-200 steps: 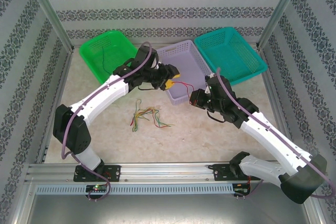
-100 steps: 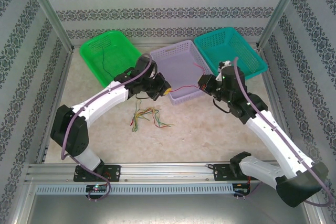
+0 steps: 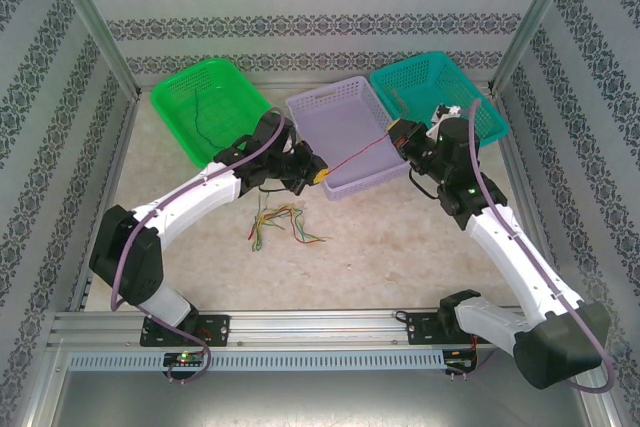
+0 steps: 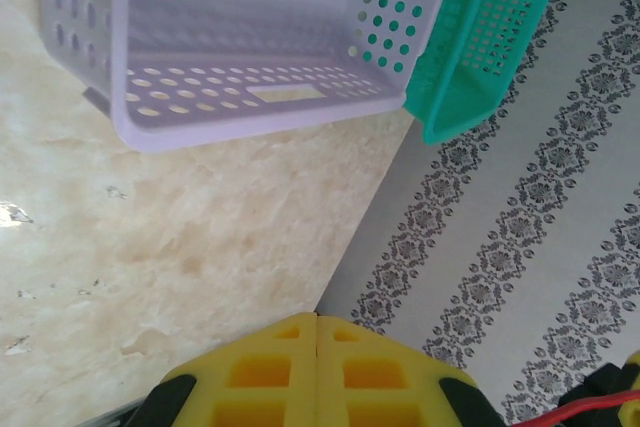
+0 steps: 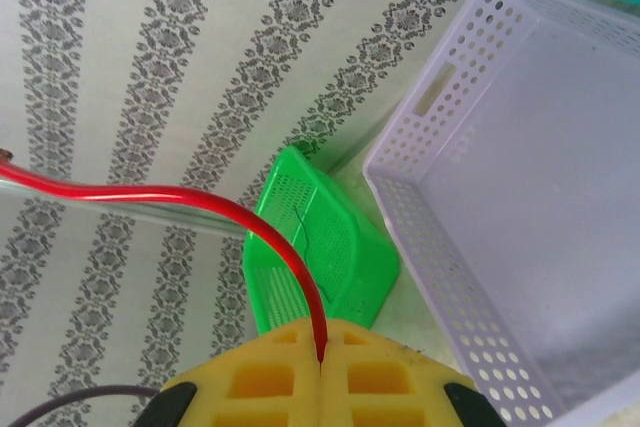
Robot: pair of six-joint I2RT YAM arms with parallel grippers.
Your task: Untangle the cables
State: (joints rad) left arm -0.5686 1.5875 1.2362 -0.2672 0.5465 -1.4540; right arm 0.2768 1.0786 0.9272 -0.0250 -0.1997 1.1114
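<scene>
A red cable (image 3: 358,155) runs taut and straight over the front corner of the purple basket (image 3: 345,117), between my two grippers. My right gripper (image 3: 397,135) is shut on one end; the red cable (image 5: 200,197) curves out of its closed yellow pads (image 5: 320,357). My left gripper (image 3: 320,174) is shut at the other end, its pads (image 4: 317,319) pressed together, and the red cable (image 4: 600,403) shows at that view's lower right edge. A loose tangle of green, yellow, orange and red cables (image 3: 283,221) lies on the table in front of the left arm.
The green basket (image 3: 170,97) at the back left holds one dark thin cable (image 3: 200,117). The teal basket (image 3: 440,87) stands at the back right, just behind my right gripper. Patterned walls and metal posts close in the table.
The right gripper has swung back and to the right toward the teal basket, pulling the slack red cable straight. The left gripper closed and dropped slightly toward the table.
</scene>
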